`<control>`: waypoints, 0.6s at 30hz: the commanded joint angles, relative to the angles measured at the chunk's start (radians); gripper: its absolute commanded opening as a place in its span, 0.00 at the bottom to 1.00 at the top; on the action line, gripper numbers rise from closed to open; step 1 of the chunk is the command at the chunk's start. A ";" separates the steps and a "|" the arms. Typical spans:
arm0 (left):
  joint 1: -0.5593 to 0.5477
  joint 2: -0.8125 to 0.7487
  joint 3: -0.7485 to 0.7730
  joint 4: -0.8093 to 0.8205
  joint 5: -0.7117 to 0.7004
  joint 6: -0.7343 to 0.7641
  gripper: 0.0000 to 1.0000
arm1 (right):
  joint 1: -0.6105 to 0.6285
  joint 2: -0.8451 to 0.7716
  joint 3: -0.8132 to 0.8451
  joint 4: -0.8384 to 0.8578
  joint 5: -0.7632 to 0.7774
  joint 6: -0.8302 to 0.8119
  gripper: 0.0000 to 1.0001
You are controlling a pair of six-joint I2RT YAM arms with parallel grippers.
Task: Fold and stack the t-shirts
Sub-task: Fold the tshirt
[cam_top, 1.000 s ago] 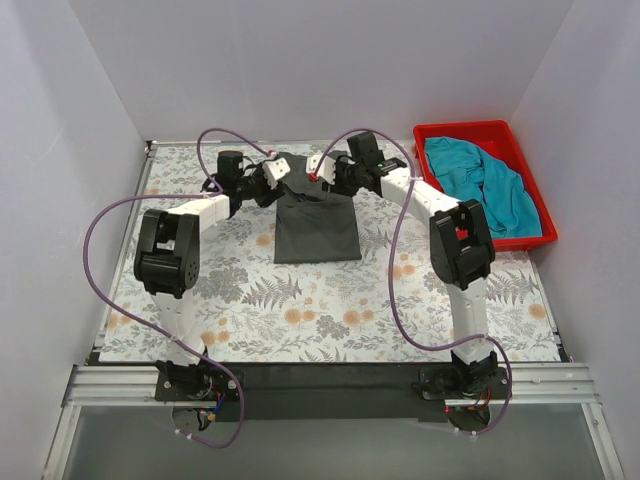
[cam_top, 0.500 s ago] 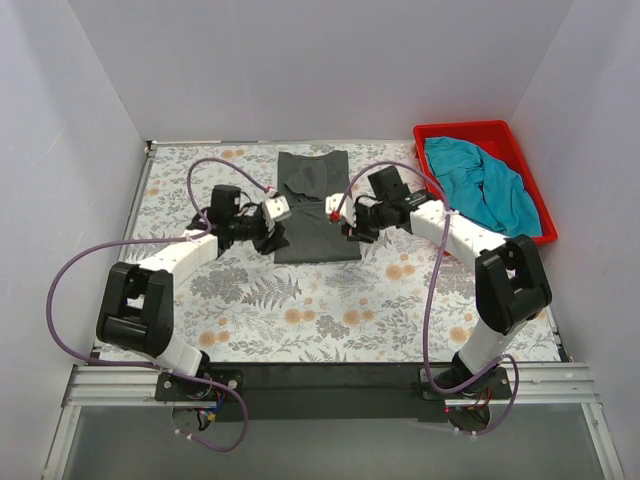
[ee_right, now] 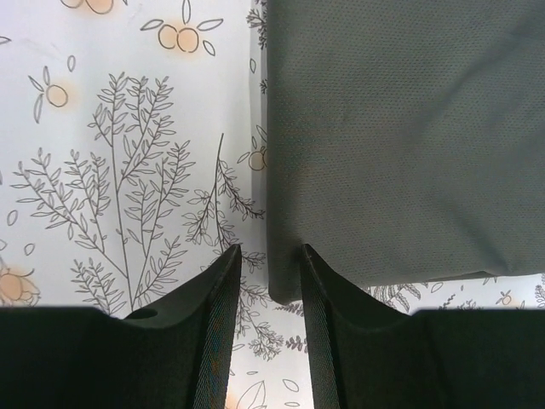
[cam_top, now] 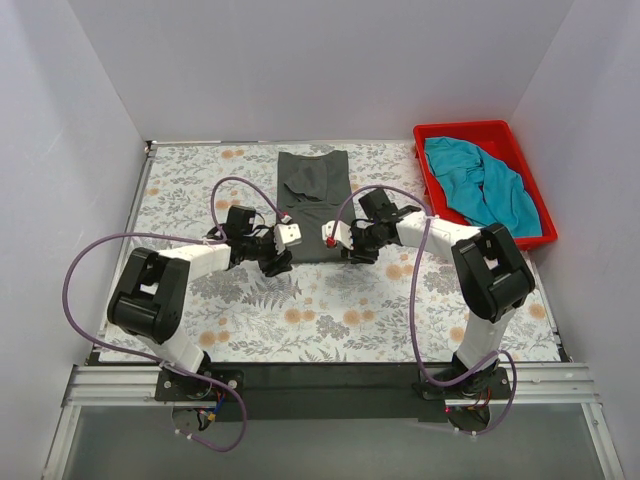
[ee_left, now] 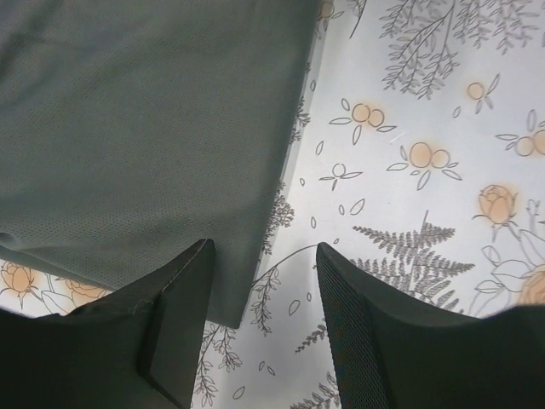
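Observation:
The dark charcoal t-shirt (cam_top: 315, 195) lies folded into a long strip at the middle back of the table. My left gripper (cam_top: 278, 262) is open at its near left corner. In the left wrist view the shirt (ee_left: 128, 128) has its corner just inside the left finger of that gripper (ee_left: 264, 256). My right gripper (cam_top: 352, 255) is open at the near right corner. In the right wrist view the shirt's (ee_right: 400, 128) corner lies between the jaws of that gripper (ee_right: 269, 256), which stand a narrow gap apart. The teal-blue t-shirt (cam_top: 485, 185) lies crumpled in the bin.
A red plastic bin (cam_top: 432, 132) stands at the back right corner. The table has a floral cloth (cam_top: 330, 310). Grey walls close in the back and both sides. Purple cables loop over both arms.
Both grippers have moved from the shirt's far end back along it to its near corners. The charcoal shirt now lies flat at full length.

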 commanded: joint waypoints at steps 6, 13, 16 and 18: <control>-0.005 0.054 -0.016 0.053 -0.049 0.088 0.45 | 0.002 0.045 -0.049 0.077 0.058 -0.047 0.33; -0.006 0.030 -0.019 0.024 -0.066 0.123 0.06 | 0.005 0.019 -0.055 0.096 0.082 -0.030 0.01; -0.005 -0.002 0.024 0.012 -0.059 0.090 0.00 | 0.005 -0.007 -0.026 0.085 0.081 -0.013 0.01; 0.005 -0.016 0.068 -0.028 -0.040 0.074 0.00 | -0.004 -0.033 0.002 0.065 0.078 0.001 0.01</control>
